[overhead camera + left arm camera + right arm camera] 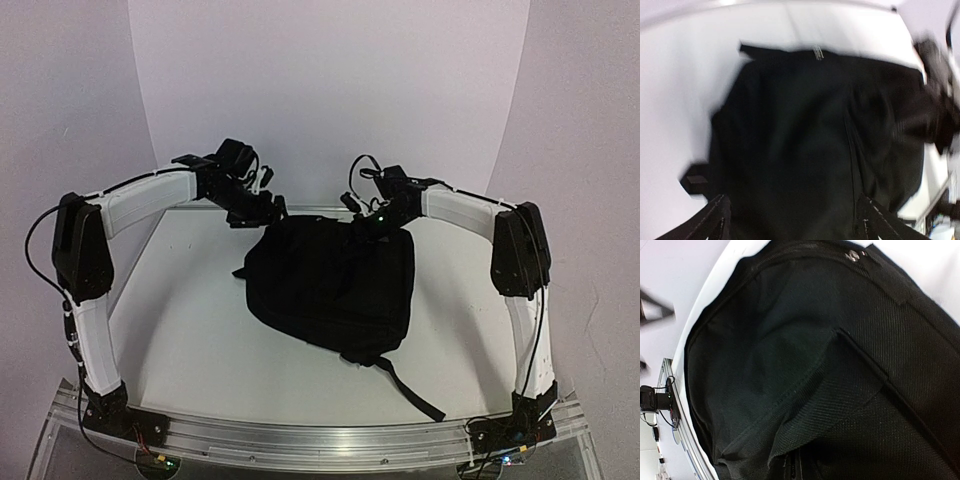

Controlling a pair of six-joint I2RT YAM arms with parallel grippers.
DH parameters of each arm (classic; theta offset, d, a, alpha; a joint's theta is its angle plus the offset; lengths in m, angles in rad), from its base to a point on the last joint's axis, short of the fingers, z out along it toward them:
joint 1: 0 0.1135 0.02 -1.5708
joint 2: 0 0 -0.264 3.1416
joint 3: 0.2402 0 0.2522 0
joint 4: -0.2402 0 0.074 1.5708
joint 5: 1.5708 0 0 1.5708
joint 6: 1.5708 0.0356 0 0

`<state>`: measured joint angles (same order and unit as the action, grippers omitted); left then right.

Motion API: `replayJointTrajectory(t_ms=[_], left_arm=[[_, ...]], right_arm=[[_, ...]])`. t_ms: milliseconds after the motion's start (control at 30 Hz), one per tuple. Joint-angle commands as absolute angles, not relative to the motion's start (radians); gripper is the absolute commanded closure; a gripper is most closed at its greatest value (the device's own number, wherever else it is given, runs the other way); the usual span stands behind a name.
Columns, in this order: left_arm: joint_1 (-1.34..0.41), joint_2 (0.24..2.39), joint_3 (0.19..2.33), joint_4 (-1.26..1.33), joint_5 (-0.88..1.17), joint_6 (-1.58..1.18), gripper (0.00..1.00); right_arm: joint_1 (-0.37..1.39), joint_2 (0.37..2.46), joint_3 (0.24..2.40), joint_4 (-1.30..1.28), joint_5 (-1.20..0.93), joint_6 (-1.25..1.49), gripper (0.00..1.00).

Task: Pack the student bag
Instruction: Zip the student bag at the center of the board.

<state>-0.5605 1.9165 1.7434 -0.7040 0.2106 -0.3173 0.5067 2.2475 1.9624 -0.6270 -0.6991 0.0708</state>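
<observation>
From above, you see the black backpack lying flat on the white table, a little right of centre, one strap trailing toward the near edge; no books or other items lie beside it. Both arms reach over its far end: the left gripper hangs at the far left corner, the right gripper at the far right, and you cannot tell from here whether either is spread or clamped. In the left wrist view, which is blurred, the fingers stand apart over the fabric, holding nothing; a zip line runs down the panel. In the right wrist view its own fingers are out of frame, and a pocket flap gapes slightly. The bag's contents are hidden, so packed or awaiting packing both fit; check the zip pull before committing.
</observation>
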Motion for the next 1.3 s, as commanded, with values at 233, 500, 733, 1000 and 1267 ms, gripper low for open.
replayJointTrajectory(t_ms=[233,500,733,1000,1267], left_arm=[[-0.444,2.321,2.160,-0.773,0.279,-0.281,0.21],[-0.443,2.098,1.741,-0.676,0.318,-0.346,0.75],[-0.455,1.779,1.341,-0.579,0.396,-0.473,1.00],[-0.471,1.656,1.351,-0.546,0.371,-0.407,0.15],[-0.463,2.137,2.020,-0.744,0.357,-0.158,0.02]], right_arm=[[0.516,2.191,1.966,-0.629,-0.676,0.052,1.00],[0.517,2.231,2.015,-0.628,-0.679,0.058,1.00],[0.530,2.271,2.060,-0.629,-0.702,0.065,1.00],[0.557,2.213,2.008,-0.631,-0.730,0.066,1.00],[0.567,2.141,1.882,-0.628,-0.718,0.079,1.00]])
